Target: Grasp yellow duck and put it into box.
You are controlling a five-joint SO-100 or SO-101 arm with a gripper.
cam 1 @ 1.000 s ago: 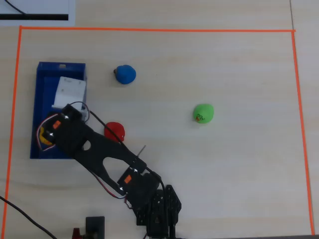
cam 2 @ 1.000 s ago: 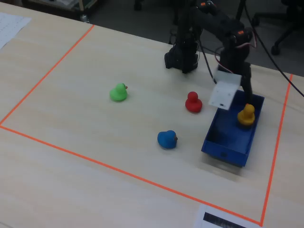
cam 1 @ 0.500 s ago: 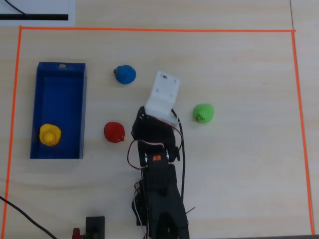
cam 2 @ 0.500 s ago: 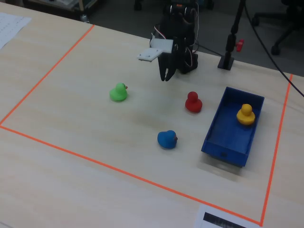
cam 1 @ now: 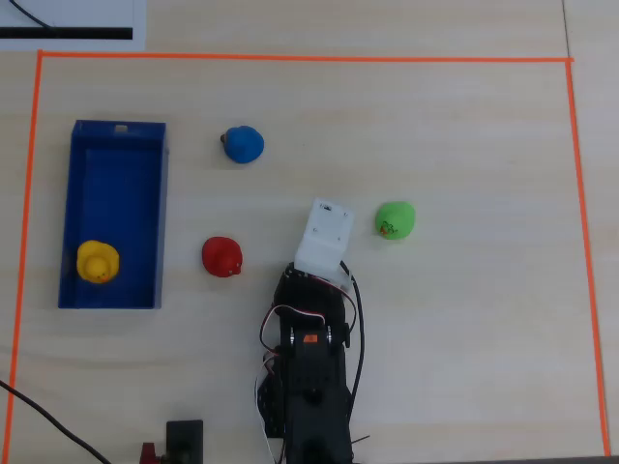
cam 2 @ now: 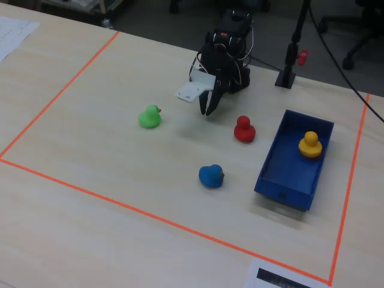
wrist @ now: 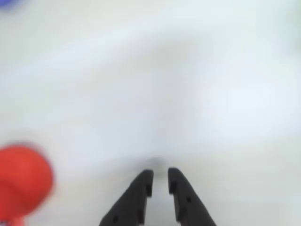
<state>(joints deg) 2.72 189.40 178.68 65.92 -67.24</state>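
Note:
The yellow duck (cam 1: 97, 262) sits upright inside the dark blue box (cam 1: 116, 184), at its near end in the overhead view. It also shows in the fixed view (cam 2: 310, 144), in the box (cam 2: 288, 165). My gripper (cam 2: 208, 110) is low over bare table, well apart from the box, between the red duck and the green duck. In the wrist view the gripper (wrist: 160, 176) is empty, with its black jaws nearly together over blurred pale table. In the overhead view the white wrist part (cam 1: 324, 235) hides the fingers.
A red duck (cam 1: 221, 257) (wrist: 23, 181) (cam 2: 243, 129) stands between gripper and box. A blue duck (cam 1: 243, 145) (cam 2: 210, 176) and a green duck (cam 1: 395, 220) (cam 2: 149, 117) stand on the table. Orange tape (cam 1: 290, 58) frames the work area.

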